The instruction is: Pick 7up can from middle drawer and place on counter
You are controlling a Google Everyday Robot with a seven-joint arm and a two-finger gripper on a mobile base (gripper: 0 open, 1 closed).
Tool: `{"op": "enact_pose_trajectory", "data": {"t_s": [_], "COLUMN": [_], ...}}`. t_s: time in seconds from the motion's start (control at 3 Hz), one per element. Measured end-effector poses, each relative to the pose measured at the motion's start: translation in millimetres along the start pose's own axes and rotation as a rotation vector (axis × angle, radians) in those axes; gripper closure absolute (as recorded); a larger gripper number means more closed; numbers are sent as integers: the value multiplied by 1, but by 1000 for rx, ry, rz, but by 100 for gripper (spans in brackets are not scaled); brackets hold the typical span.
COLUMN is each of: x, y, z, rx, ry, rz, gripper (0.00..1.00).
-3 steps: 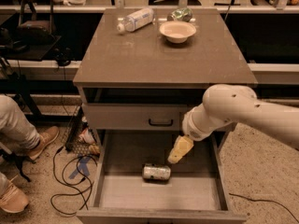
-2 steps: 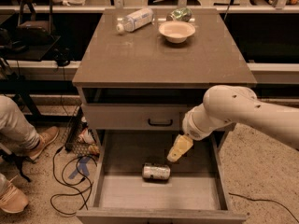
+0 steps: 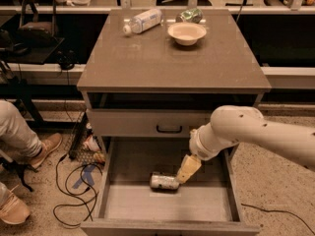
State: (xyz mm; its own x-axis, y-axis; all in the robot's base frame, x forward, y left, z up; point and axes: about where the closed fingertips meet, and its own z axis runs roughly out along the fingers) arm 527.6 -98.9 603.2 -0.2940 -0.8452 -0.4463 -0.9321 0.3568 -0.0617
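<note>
While the 7up can (image 3: 164, 181) lies sideways in the pulled-out middle drawer (image 3: 167, 206), gripper (image 3: 185, 169) beside its right end, grip state impossible to tell, 1 bowl (image 3: 186, 32) on counter (image 3: 167, 65)

The 7up can (image 3: 164, 182) lies on its side in the pulled-out middle drawer (image 3: 167, 206), with the gripper (image 3: 185, 170) inside the drawer at the can's right end. Above, on the counter (image 3: 172, 63), a bottle (image 3: 142, 21) lies rear left, a bowl (image 3: 186, 33) to its right, a packet (image 3: 189, 15) behind the bowl
</note>
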Motion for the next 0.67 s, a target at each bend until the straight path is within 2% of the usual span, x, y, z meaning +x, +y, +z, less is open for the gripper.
{"op": "enact_pose_trajectory", "data": {"t_s": [0.33, 0.67], "x": [19, 31], "y": [20, 30], "z": [39, 90], "rx": [-45, -52], "ry": [14, 56], "rz": [-29, -60], "gripper": [0, 0]}}
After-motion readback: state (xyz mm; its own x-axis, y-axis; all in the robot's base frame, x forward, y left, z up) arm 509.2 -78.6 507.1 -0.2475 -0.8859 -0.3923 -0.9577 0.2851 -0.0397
